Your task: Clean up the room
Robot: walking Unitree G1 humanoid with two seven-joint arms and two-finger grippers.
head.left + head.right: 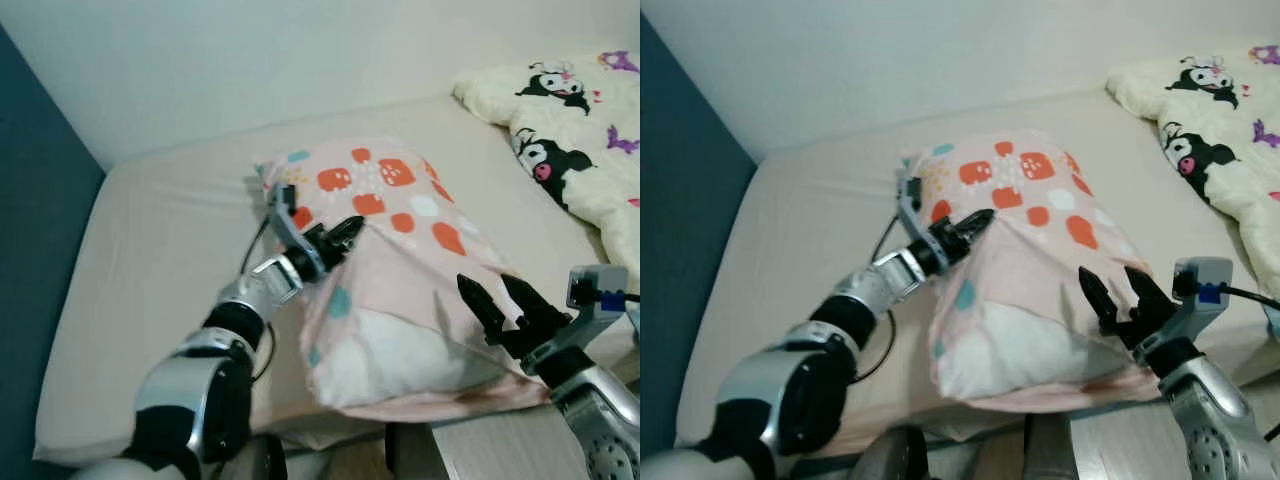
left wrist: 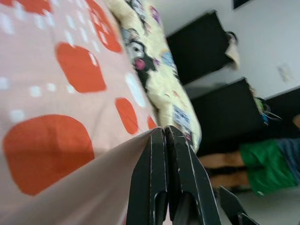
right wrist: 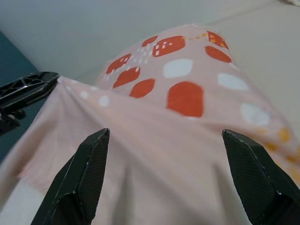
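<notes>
Left gripper (image 1: 343, 236) pinches the pillowcase (image 1: 400, 290) over the pillow (image 1: 400, 350) on the bed (image 1: 160, 250), apparently tensioning it, while right gripper (image 1: 500, 305) waits spread at its open end

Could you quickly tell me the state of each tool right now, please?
Left tool: closed, pinching a fold of the pillowcase on the pillow.
Right tool: open, empty, at the pillowcase's near end.
</notes>
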